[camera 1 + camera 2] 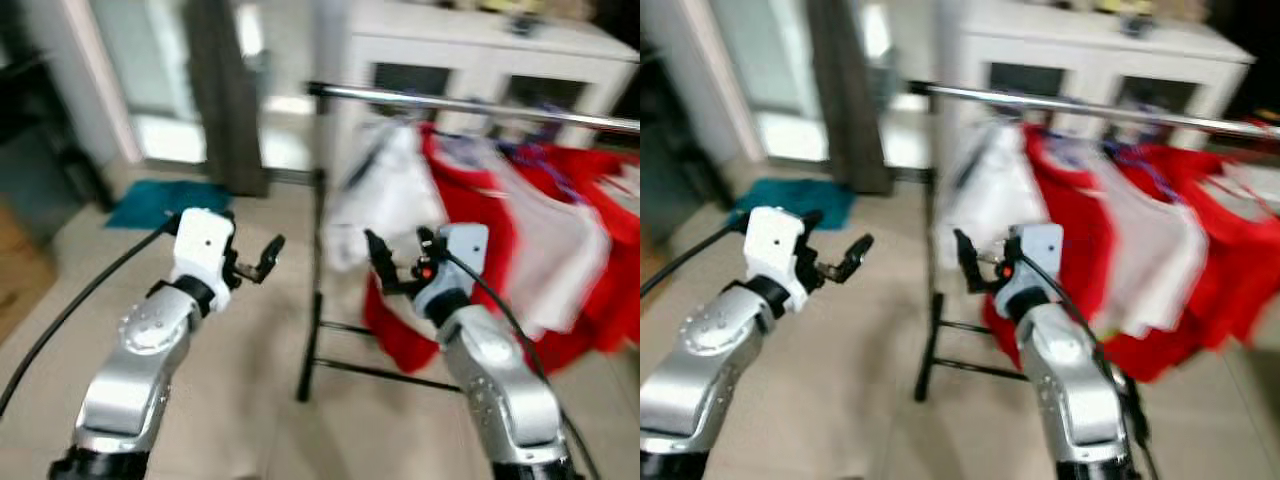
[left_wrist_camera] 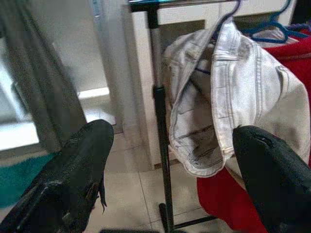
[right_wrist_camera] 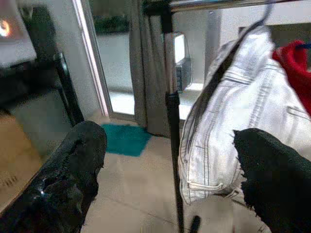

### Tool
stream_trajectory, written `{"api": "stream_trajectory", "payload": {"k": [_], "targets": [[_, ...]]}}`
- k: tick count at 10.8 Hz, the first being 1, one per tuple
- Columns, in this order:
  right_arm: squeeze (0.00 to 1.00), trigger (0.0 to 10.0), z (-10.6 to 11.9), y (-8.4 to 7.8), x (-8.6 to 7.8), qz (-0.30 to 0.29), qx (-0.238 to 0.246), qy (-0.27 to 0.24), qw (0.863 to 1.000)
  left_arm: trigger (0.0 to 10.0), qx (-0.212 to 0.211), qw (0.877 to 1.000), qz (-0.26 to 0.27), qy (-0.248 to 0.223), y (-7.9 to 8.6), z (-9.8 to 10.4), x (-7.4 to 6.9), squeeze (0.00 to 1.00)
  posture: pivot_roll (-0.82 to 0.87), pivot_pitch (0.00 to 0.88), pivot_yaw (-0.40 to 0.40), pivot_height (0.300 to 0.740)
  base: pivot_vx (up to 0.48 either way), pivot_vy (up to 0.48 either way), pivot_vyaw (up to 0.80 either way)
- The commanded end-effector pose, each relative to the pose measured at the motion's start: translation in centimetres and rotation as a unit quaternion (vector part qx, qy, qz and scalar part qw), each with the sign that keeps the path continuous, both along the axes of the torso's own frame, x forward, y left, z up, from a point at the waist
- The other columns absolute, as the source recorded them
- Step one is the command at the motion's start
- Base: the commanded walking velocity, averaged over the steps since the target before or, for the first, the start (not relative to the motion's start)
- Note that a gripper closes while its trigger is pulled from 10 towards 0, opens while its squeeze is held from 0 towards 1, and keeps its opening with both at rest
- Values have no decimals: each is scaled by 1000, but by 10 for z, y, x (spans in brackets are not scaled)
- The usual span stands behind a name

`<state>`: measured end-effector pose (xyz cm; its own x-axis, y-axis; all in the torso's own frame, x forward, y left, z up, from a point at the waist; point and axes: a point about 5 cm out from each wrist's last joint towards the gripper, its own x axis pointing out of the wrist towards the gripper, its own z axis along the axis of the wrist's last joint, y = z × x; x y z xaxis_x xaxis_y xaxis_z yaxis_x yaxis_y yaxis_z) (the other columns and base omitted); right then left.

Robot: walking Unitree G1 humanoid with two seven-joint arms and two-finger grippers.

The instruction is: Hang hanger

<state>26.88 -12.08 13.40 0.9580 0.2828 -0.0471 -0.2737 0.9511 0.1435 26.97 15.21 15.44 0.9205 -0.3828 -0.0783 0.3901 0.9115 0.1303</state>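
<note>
A metal rail (image 1: 470,105) on a black rack post (image 1: 318,290) carries a pale denim jacket (image 1: 385,195) at its left end, with red garments (image 1: 560,300) and another white one beside it. Blue hangers (image 2: 272,24) hook over the rail. My left gripper (image 1: 262,258) is raised to the left of the post, open and empty. On the other side of the post my right gripper (image 1: 395,265) is also open and empty, just in front of the jacket (image 3: 243,116). Both wrist views look between wide-spread fingers (image 2: 82,160) at the jacket (image 2: 228,97).
A white cabinet (image 1: 480,50) stands behind the rack. A grey curtain (image 1: 225,90) hangs by a bright glass door at the back left, with a teal mat (image 1: 165,203) on the tiled floor. The rack's black base bars (image 1: 370,370) run along the floor.
</note>
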Motion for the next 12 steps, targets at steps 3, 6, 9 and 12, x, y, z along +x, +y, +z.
{"api": "stream_trajectory", "payload": {"k": [3, 6, 9, 12], "targets": [[0, 10000, 8, -4, 7, -17, 3, -19, 1000, 10000, 2, 1000, 5, 4, -1, -2, 1, 0, -9, 0, 3, 740, 344, 0, 267], [0, 10000, 8, -6, 10, -26, -6, -21, 999, 10000, 7, 1000, -4, 10, -4, -5, 0, 0, -9, 0, -3, 740, 352, 0, 0], [0, 10000, 15, -19, 13, -51, -13, -33, 998, 10000, 6, 999, -46, 23, -14, -10, -6, 0, -16, 0, -2, 740, 351, 0, -800], [0, 10000, 24, -20, 14, -13, -68, -48, 996, 10000, 8, 996, -79, 34, -18, -13, -10, 0, -19, 0, -2, 740, 226, 0, 0]]}}
